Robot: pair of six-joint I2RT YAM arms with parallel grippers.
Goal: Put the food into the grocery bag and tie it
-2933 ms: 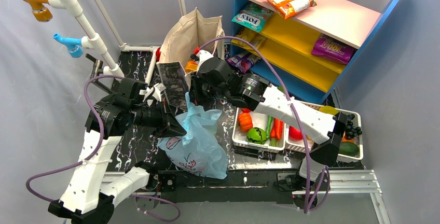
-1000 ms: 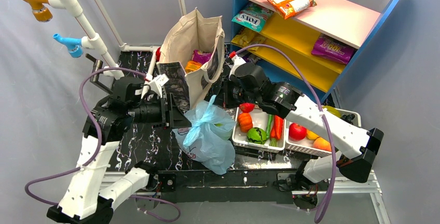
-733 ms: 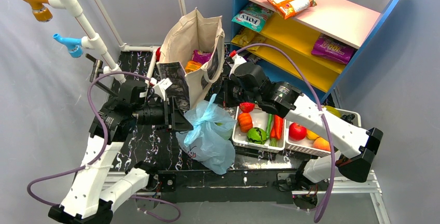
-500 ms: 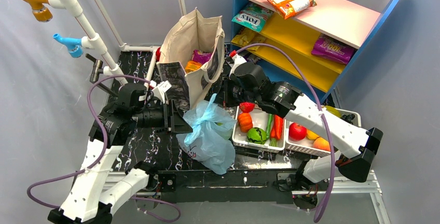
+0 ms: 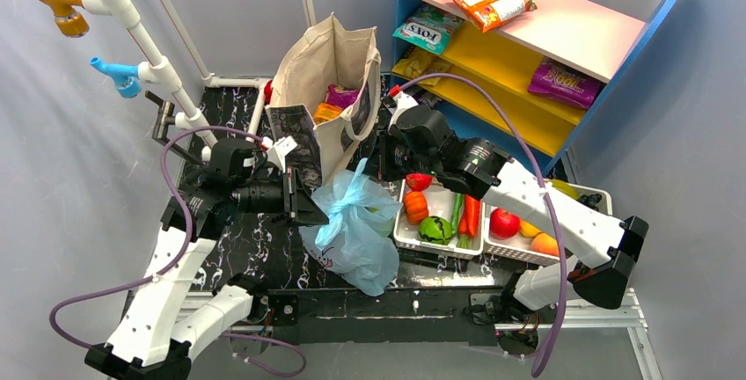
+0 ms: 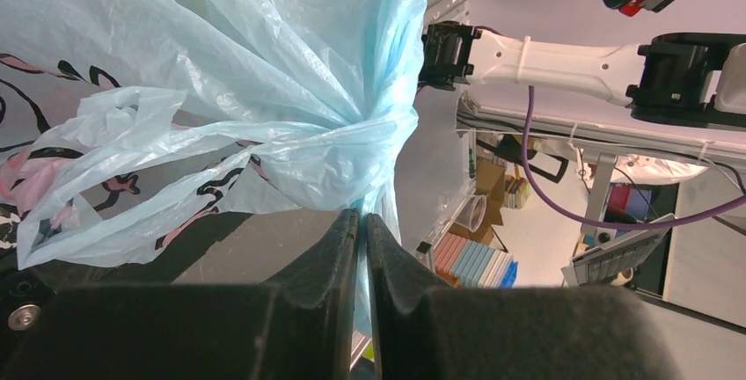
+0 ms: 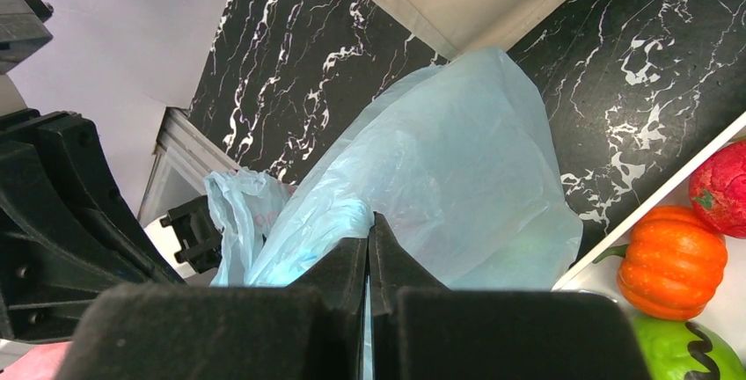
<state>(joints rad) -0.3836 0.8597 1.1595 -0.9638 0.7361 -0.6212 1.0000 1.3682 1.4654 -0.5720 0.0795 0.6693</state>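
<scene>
Centre of the top view, knotted grocery bag on the marbled table, left gripper against its left edge, right gripper at its upper tip, left wrist view, jaws pinched on bag film below the knot, right wrist view, jaws clamped on bag film.

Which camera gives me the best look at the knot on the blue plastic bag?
Left wrist: the knot sits close and central, its wrapped band clear. Top external shows the knot small on the grocery bag. Right wrist shows only the bag's smooth side; no knot can be made out there.
</scene>
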